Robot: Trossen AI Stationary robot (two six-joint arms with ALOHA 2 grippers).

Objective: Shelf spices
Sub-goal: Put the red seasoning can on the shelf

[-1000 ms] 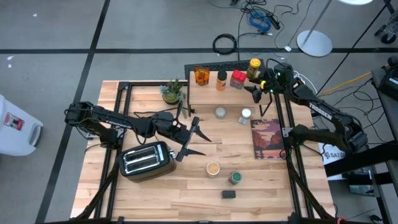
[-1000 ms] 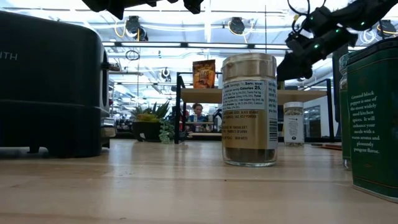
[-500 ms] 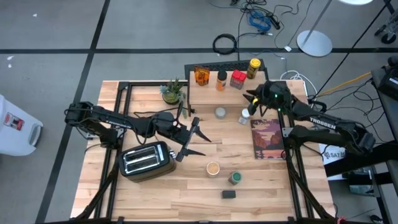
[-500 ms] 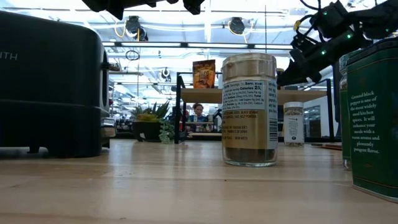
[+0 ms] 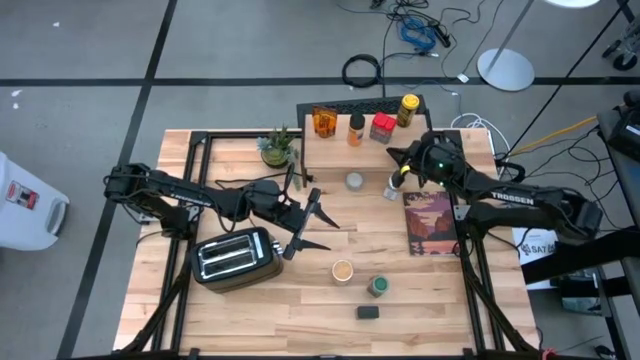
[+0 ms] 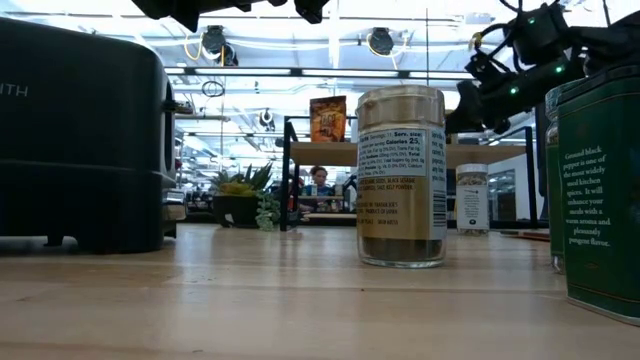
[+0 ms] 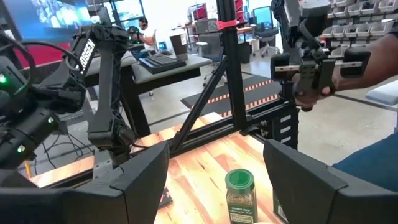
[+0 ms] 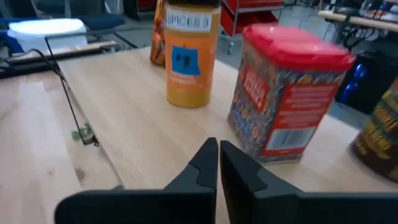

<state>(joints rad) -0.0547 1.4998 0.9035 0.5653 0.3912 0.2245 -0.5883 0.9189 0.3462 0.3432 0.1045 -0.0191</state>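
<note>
The right gripper (image 5: 397, 160) hangs over the front right part of the shelf (image 5: 335, 158), its two dark fingers (image 8: 205, 163) pressed flat together with nothing between them. The shelf has a smooth, pale wood top on thin black metal legs. Along its far edge stand four spices: an orange printed pouch, an orange cylindrical jar (image 5: 355, 128) with a dark cap, a square red-lidded tin (image 5: 381, 127) with a printed wrapper, and a yellow-capped jar (image 5: 408, 109).

On the table just in front of the shelf stand a grey-lidded jar (image 5: 354, 181) and a white-capped bottle (image 5: 394, 185). Nearer the front edge are a clear glass jar of tan powder (image 6: 401, 176), a green-capped jar (image 5: 378, 286) and a small black tin (image 5: 368, 312).

The left gripper (image 5: 316, 220) waits beside the smooth black toaster (image 5: 236, 256), fingers spread apart and holding nothing.
</note>
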